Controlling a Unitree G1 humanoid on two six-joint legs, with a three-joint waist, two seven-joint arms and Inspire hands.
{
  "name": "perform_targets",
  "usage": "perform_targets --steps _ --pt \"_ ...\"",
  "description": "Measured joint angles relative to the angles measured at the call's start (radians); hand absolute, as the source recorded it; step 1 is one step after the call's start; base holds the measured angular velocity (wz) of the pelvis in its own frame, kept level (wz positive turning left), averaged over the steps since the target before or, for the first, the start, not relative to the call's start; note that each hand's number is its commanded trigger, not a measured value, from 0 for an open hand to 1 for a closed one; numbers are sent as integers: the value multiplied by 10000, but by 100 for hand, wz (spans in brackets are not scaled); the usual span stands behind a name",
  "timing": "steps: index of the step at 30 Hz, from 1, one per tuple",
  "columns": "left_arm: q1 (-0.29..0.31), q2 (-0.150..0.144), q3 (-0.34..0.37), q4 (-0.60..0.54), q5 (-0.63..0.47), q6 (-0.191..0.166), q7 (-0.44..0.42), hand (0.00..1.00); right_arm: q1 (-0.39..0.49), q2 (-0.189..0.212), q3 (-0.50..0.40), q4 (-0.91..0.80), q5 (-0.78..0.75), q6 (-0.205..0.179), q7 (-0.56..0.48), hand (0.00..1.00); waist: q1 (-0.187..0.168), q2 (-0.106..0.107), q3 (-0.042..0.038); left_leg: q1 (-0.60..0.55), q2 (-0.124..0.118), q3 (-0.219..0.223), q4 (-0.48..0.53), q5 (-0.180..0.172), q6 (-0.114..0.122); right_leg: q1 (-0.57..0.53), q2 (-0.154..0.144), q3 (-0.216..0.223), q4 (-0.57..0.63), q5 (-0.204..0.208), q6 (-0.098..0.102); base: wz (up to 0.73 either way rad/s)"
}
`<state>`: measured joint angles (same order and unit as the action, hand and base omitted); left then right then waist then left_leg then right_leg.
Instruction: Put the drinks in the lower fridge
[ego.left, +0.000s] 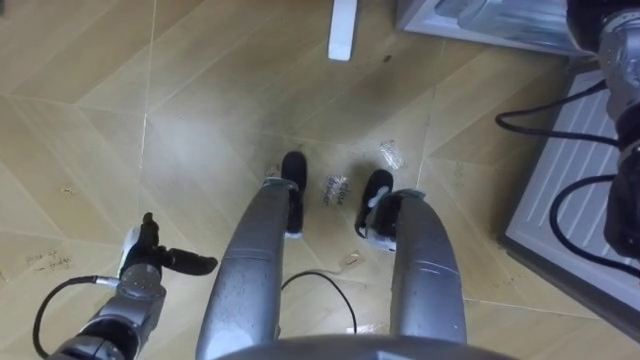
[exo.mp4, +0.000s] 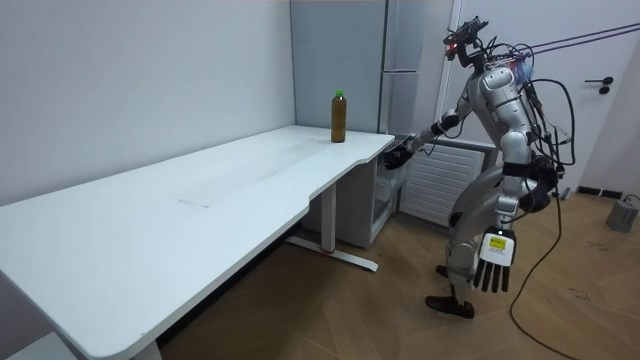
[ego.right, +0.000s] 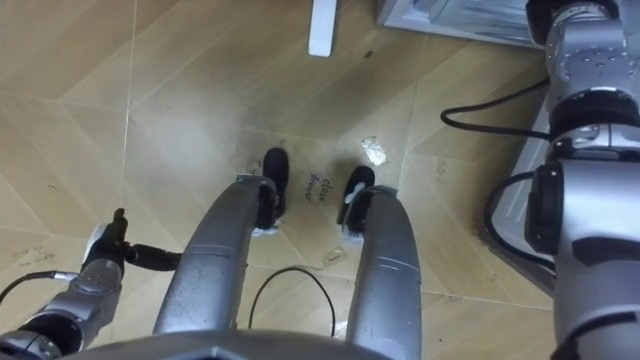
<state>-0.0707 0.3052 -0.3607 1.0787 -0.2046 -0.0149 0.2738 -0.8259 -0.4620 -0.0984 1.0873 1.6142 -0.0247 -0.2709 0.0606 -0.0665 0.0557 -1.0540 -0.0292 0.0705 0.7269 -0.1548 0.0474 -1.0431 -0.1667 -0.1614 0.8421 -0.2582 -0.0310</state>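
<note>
Stands on the wooden floor (ego.left: 200, 100) by the end of the white desk (exo.mp4: 200, 200), leaning towards the fridge. Reaches out with the right hand (exo.mp4: 400, 156) to the lower fridge (exo.mp4: 388, 210). Cannot tell from that dark, small shape whether the fingers are apart, together or clamped on something. Lets the left hand (ego.left: 150, 262) hang low beside the leg, fingers straight and spread, holding nothing.

As for the drink: one brown bottle (exo.mp4: 338, 116) with a green cap, upright on the desk's far corner, near the fridge and well apart from both hands. Not yet picked up.

By that reckoning, early in the job, with no drink seen inside. Lower fridge perhaps already open, though hard to be sure from the room view. Left to do: take the bottle off the desk, carry it across, set it inside the lower fridge, then close up.
</note>
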Motion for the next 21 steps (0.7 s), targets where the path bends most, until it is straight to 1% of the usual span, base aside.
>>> perform_targets --steps 8,12,17,18,21 --pt "58 1 -29 5 -5 -25 -10 0 7 -2 0 81 17 -22 -15 0 -4 1 0 18 8 59 52 -17 16 -22 4 68 79 -13 18 -2" --pt "120 2 -59 5 -6 -41 -22 0 18 -3 0 122 155 -187 -30 0 -25 2 0 45 25 102 54 -19 19 -29 29 128 84 4 33 -4" --pt "280 2 -93 5 -12 -56 -28 0 24 -3 0 208 273 -209 -78 0 -2 2 -1 47 55 112 85 -21 18 -32 99 199 81 18 59 0" --pt "299 10 -171 9 -12 -51 -30 0 24 -3 6 247 269 -270 -75 0 2 2 -1 47 65 115 97 -26 14 -31 109 199 84 19 58 0" --pt "334 10 -211 9 -12 -48 -107 0 31 -30 14 305 273 -379 37 0 19 4 -1 47 141 146 146 -57 3 -25 147 196 84 18 60 -5"
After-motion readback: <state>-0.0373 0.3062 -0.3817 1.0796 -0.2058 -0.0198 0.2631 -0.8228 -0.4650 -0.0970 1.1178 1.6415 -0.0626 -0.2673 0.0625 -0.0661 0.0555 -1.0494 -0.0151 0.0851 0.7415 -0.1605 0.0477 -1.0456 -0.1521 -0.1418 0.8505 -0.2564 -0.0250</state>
